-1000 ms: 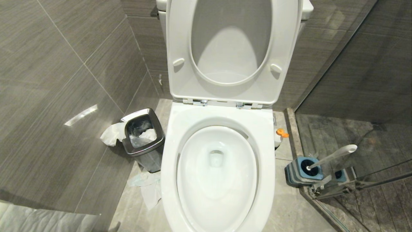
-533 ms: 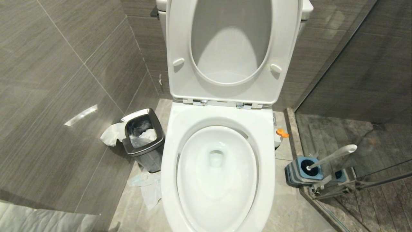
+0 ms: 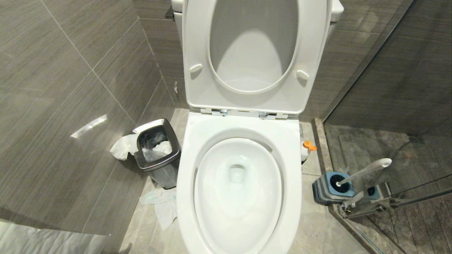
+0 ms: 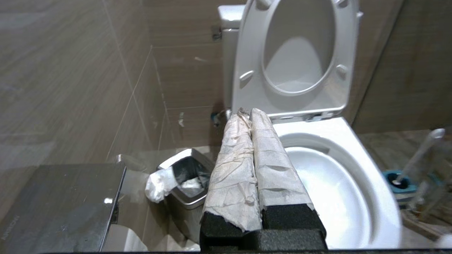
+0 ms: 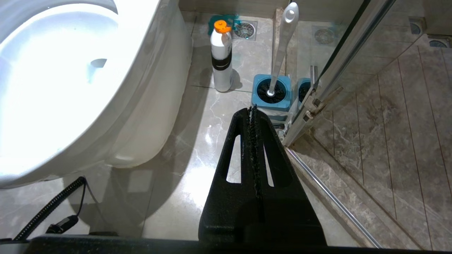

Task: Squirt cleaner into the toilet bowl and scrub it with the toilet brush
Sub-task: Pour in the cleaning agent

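Nothing has shifted across the head view since a second ago: bowl, bin and brush sit exactly where they were, and neither arm reaches into it.

A white toilet bowl (image 3: 238, 183) fills the centre, its seat and lid (image 3: 254, 56) tipped up against the cistern. Grey tiled walls close in on both sides. On the robot's left, just beside the bowl, stands a small square steel waste bin (image 3: 157, 151) with crumpled tissue (image 3: 122, 146) hanging over its rim and more paper on the floor (image 3: 160, 206).

On the robot's right, near the glass shower door (image 5: 339, 70), the toilet brush (image 3: 365, 171) stands head-down in its blue-topped holder (image 3: 332, 188), white handle leaning away from the bowl. A white cleaner bottle with an orange cap (image 5: 221, 56) stands upright on the floor between the bowl and the holder, touching neither.

From its wrist camera, the left gripper (image 4: 250, 112) points toward the hinge end of the bowl; its paper-wrapped fingers (image 4: 233, 165) are pressed together with nothing between them. The right gripper (image 5: 252, 108) hangs low above the marble floor, aimed at the holder, its black fingers closed flat against each other and empty.
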### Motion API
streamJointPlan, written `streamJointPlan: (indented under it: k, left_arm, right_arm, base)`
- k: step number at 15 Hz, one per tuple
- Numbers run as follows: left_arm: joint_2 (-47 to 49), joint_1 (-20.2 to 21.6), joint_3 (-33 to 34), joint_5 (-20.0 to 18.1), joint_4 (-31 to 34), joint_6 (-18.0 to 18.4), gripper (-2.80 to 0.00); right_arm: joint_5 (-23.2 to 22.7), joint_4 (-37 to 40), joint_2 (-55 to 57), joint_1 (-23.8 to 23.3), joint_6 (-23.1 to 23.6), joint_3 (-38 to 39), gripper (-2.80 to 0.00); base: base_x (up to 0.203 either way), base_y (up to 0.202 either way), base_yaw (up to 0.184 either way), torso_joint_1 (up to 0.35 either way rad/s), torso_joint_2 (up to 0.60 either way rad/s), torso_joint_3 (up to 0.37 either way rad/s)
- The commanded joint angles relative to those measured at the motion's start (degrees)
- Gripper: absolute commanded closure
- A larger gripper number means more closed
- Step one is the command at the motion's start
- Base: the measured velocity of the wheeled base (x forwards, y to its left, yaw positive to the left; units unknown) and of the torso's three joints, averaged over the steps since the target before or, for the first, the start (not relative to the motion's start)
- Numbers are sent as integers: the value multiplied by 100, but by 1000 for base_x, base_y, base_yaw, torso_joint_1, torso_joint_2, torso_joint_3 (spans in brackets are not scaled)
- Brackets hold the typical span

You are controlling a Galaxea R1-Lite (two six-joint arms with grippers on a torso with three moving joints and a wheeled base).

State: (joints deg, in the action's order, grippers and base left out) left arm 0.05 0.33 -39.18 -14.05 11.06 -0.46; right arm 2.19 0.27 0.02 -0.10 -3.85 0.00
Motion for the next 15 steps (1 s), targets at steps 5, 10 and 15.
streamJointPlan:
  k: [5,10,15]
  left_arm:
    - [13,2,2201,393,-1432,391,0]
    - [13,2,3704,614,-2526,642,0]
    - [13,2,3926,762,-1986,692,0]
  right_arm:
    - [0,0,-2,1,-1,0,0]
    - [0,0,-2,1,-1,0,0]
    - [0,0,-2,1,-1,0,0]
  base:
    - [0,0,0,0,0,0]
    - [0,0,0,0,0,0]
    - [0,0,0,0,0,0]
